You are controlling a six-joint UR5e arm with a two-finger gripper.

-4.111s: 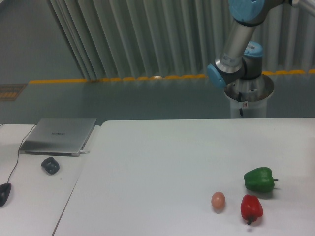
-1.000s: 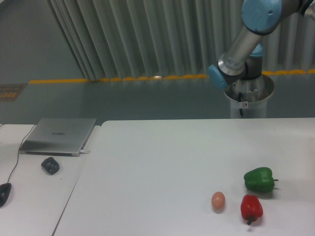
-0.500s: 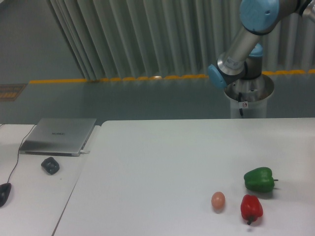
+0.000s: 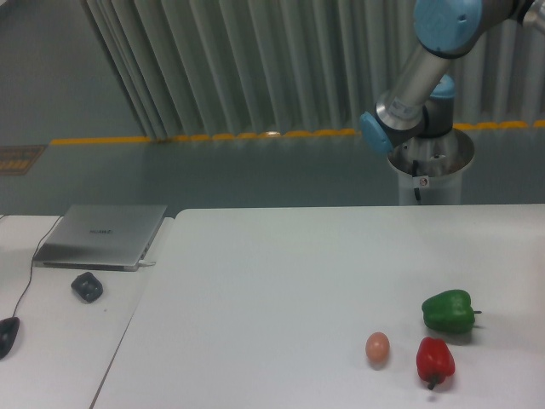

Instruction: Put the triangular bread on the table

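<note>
The triangular bread is out of view. The large white table (image 4: 281, 281) fills the lower middle and right of the camera view. Only the arm's lower links and blue-capped joints (image 4: 409, 94) show, rising from a pedestal behind the table's far right edge and leaving the frame at the top right. The gripper itself is out of frame.
A green pepper (image 4: 449, 311), a red pepper (image 4: 435, 361) and a small tan egg (image 4: 377, 348) lie near the table's front right. On the narrower desk at left sit a silver laptop (image 4: 102, 235), a dark small object (image 4: 87, 286) and a mouse (image 4: 7, 334) with its cable.
The arm's upper blue joint has shifted to the right over the last seconds and is nearly still in the latest frames. Objects on the table have not moved.
</note>
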